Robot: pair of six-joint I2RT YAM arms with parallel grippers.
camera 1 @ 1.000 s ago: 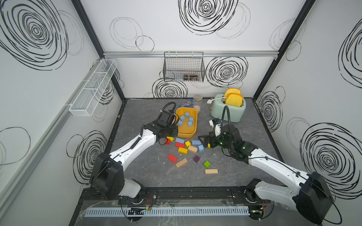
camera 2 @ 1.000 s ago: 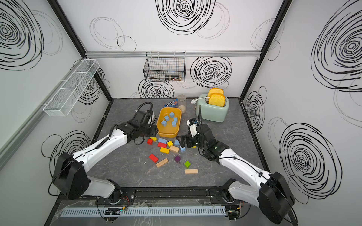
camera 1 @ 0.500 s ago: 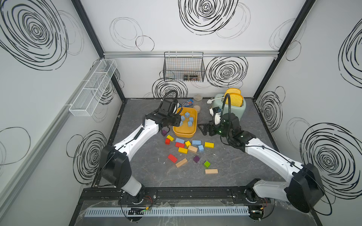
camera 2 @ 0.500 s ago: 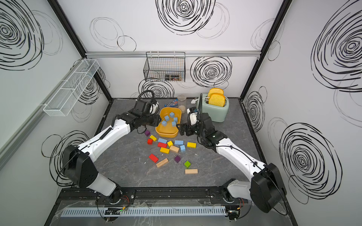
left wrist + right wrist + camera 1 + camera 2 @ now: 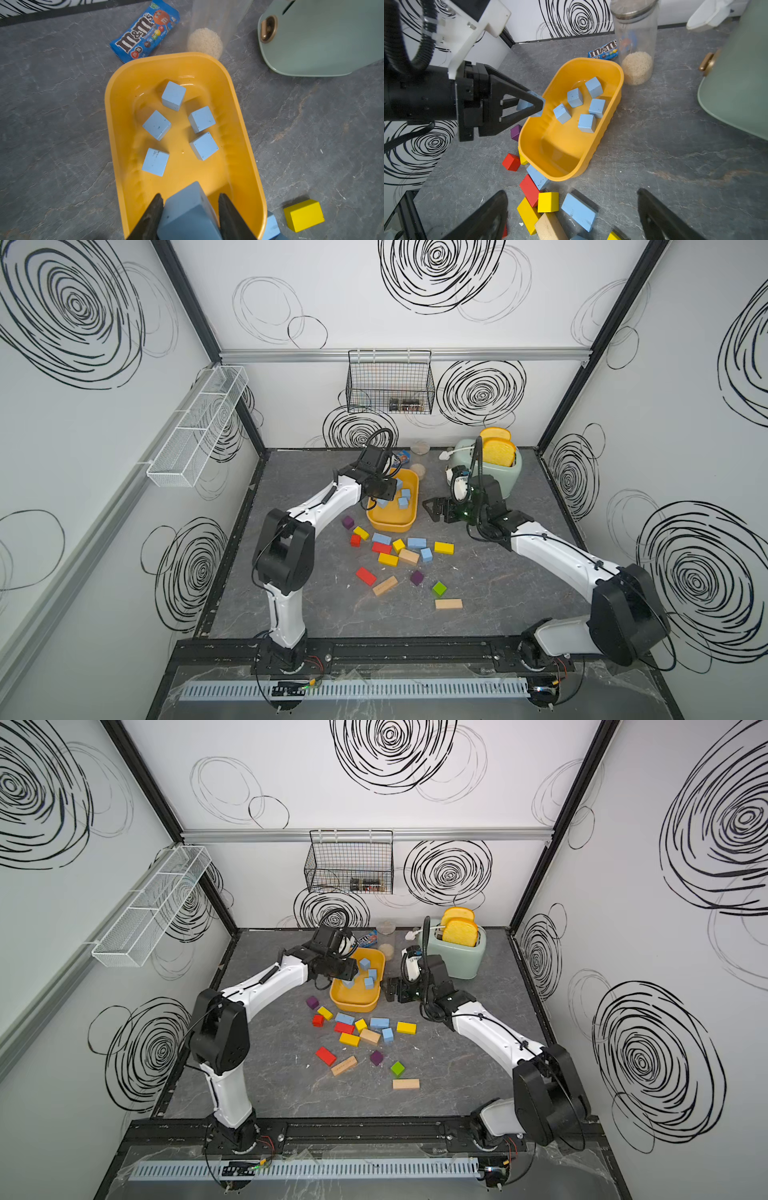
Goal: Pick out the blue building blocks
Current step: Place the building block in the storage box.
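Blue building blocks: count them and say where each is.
9. Five cubes sit in the yellow tray. One block is clamped in the left gripper above it. Three blocks lie on the table among other colours. Others may hide under the left arm.

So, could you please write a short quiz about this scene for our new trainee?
1. True or false: the left gripper holds nothing.
2. How many blue cubes lie inside the yellow tub?
3. The right gripper is: A open and empty; B shut, holding nothing; C shut on a block.
Key: 1 false, it grips a blue block; 2 five; 3 A.
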